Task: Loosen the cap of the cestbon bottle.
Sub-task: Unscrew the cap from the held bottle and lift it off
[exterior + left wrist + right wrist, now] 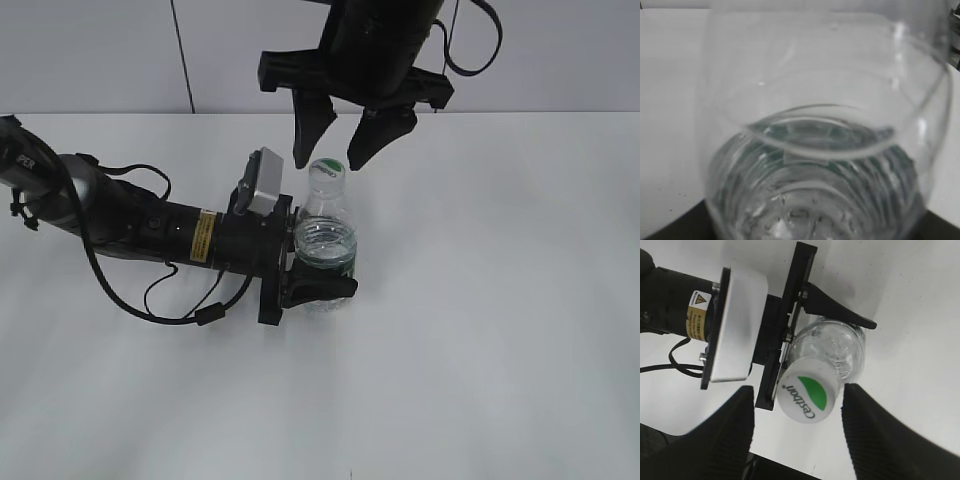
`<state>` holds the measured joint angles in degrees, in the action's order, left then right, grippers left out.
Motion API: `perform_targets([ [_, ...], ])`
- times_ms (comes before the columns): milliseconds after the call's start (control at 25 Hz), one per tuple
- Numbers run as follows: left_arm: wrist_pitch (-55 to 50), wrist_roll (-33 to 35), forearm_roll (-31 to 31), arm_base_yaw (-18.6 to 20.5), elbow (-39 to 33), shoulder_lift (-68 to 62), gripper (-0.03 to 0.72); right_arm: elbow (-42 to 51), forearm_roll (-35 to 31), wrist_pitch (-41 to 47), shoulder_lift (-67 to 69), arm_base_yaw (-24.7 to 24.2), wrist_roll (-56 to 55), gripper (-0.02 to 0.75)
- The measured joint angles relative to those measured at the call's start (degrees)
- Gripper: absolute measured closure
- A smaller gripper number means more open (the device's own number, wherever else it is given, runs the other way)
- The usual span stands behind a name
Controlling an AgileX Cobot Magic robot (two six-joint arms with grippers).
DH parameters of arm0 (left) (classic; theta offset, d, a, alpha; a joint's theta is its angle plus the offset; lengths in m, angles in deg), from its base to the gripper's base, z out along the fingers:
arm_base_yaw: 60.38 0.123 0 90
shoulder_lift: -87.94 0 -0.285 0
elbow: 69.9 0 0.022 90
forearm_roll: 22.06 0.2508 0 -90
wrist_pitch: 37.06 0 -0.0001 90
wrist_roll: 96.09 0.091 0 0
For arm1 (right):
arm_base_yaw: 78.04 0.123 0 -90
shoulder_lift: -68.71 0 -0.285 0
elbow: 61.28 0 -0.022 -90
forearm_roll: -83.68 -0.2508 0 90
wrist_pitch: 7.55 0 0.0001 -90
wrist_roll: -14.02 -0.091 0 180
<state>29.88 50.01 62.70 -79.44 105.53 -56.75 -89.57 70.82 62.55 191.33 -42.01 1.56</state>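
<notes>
The cestbon bottle (325, 245) stands upright on the white table, clear with water inside. It fills the left wrist view (815, 165) and shows from above in the right wrist view (837, 347). My left gripper (322, 275) is shut on its lower body. The white cap (326, 171) with a green mark sits on top and also shows in the right wrist view (807, 392). My right gripper (336, 150) hangs open just above the cap, one finger on each side, not touching; in the right wrist view (797, 412) the cap lies between the fingers.
The white table (500, 300) spreads around the bottle. The left arm (130, 225) with its cables lies across the table's left side. A light wall (100, 50) rises behind the table.
</notes>
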Motion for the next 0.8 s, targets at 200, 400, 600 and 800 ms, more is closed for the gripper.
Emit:
perform_targets([
  [200,0.0,0.0,0.0,0.0,0.0,0.0,0.278,0.0,-0.66,0.0,1.45,0.0,0.0,0.311],
  [400,0.0,0.0,0.0,0.0,0.0,0.0,0.278,0.0,-0.87,0.0,1.81,0.0,0.0,0.315],
  [600,0.06,0.0,0.0,0.05,0.0,0.0,0.278,0.04,-0.41,0.12,1.85,0.0,-0.05,0.412],
  [800,0.11,0.0,0.0,0.05,0.0,0.0,0.278,0.04,-0.16,0.12,1.85,0.0,0.18,0.44],
])
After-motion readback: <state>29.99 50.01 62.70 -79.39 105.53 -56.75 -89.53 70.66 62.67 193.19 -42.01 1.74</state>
